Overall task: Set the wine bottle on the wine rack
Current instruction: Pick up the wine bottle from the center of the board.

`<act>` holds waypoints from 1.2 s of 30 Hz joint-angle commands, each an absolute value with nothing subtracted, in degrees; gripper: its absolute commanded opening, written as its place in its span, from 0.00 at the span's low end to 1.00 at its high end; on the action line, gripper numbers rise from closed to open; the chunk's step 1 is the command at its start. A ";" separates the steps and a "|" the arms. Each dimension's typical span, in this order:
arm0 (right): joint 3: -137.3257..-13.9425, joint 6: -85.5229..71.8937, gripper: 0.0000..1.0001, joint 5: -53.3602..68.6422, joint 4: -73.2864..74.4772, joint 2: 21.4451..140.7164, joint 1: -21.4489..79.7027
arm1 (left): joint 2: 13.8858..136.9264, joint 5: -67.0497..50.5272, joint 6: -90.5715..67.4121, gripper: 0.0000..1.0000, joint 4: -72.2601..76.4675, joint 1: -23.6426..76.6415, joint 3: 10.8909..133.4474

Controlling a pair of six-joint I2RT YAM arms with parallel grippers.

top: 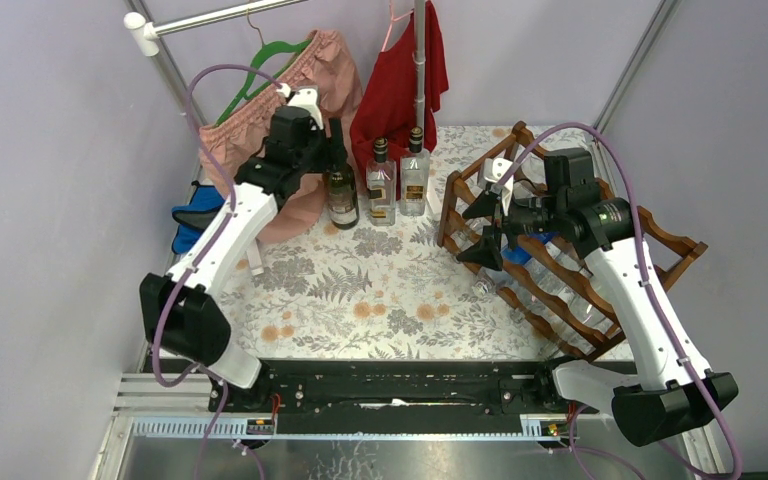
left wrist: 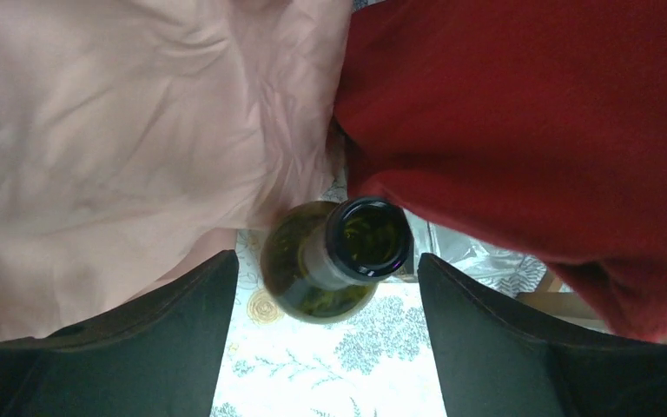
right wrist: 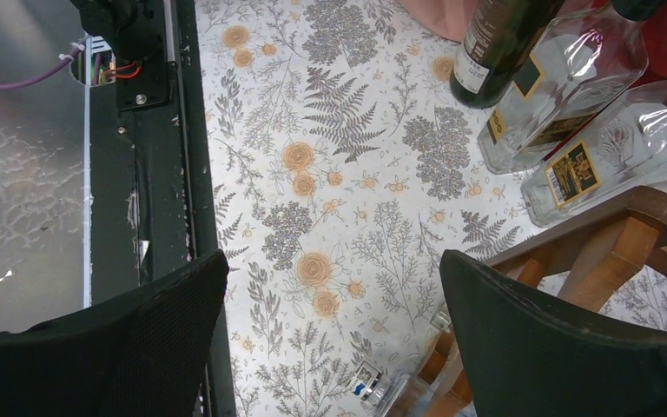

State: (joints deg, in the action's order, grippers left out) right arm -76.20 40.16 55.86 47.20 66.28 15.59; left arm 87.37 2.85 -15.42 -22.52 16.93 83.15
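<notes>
Wine bottle (top: 340,185) stands upright near the table's (top: 380,300) far left corner. Its neck rises between the left fingers (left wrist: 182,347), which are spread on either side without touching it. Along the right edge sits the wine rack (top: 672,242), where the right fingers (right wrist: 139,339) hover spread and empty.

Green wine bottle (left wrist: 334,261) is standing between spread fingers (left wrist: 182,330) of the left gripper (left wrist: 326,265), pink cloth (left wrist: 95,130) and red cloth (left wrist: 530,104) hanging behind.

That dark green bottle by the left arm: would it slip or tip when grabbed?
Probably slippery: the dark green bottle is smooth glass. Tall and narrow, standing upright, it may tip if nudged sideways. Likely breakable if it falls.
</notes>
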 commanded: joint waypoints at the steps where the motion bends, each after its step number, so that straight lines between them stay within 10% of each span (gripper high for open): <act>1: -75.95 40.25 1.00 57.96 45.36 66.06 15.30 | 90.08 10.91 -12.66 0.78 -22.17 18.93 87.00; 15: -75.06 40.08 1.00 57.70 44.78 65.83 15.36 | 95.27 9.61 -10.89 0.43 -24.42 20.13 91.76; 21: -74.96 40.16 1.00 57.57 45.05 65.34 15.35 | 92.00 4.69 -7.92 0.02 -26.73 20.13 89.71; 36: -72.26 47.58 1.00 65.42 47.98 67.03 19.71 | 61.12 -30.84 -9.43 0.00 -22.44 20.54 66.97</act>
